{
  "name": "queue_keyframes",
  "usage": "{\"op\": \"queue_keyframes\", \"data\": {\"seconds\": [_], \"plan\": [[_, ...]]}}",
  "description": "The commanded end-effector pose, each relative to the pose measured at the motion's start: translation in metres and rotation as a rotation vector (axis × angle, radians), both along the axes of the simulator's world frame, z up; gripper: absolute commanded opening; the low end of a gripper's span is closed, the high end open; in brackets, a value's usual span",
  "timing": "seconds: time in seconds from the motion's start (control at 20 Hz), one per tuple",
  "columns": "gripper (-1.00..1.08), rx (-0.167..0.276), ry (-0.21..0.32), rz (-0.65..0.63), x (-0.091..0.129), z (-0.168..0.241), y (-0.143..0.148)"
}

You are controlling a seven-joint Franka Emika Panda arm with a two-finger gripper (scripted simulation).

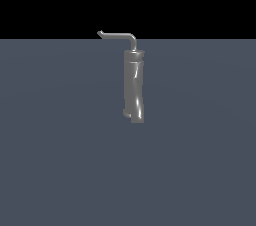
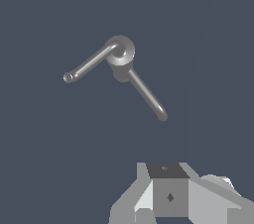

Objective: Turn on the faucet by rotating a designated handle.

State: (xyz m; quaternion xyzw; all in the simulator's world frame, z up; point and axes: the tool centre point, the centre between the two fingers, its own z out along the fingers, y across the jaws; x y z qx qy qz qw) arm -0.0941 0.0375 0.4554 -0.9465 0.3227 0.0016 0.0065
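A: What stands on the worktop (image 1: 60,160)?

B: One thing only: the faucet (image 1: 134,87), a tall, narrow, glossy grey column with a slightly wavy body and a small foot. It stands upright near the middle of the flat grey-blue surface in the exterior view, with black background above.

A: And the handle?

B: The handle (image 1: 119,35) is a thin grey rod rising from the column's top, bending, then running level toward the exterior view's left, ending in a small upturned tip.

A: What does the wrist view add?

B: It looks down on the faucet from above, so the column top (image 2: 120,52) shows as a round cap with two thin rods spreading from it at an angle.

A: Where are the fingers?

B: Only part of the gripper (image 2: 168,196) shows, pale grey blocks at the picture's edge, well apart from the faucet. It touches nothing; how far the fingers are spread I cannot tell.
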Motion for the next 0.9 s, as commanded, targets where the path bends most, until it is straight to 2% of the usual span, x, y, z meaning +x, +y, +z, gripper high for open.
{"op": "queue_keyframes", "data": {"seconds": [0.0, 0.85], "plan": [[-1.00, 0.000, 0.001, -0.063, 0.014, -0.007, 0.002], [-1.00, -0.004, 0.006, -0.480, 0.105, -0.067, 0.017]]}}
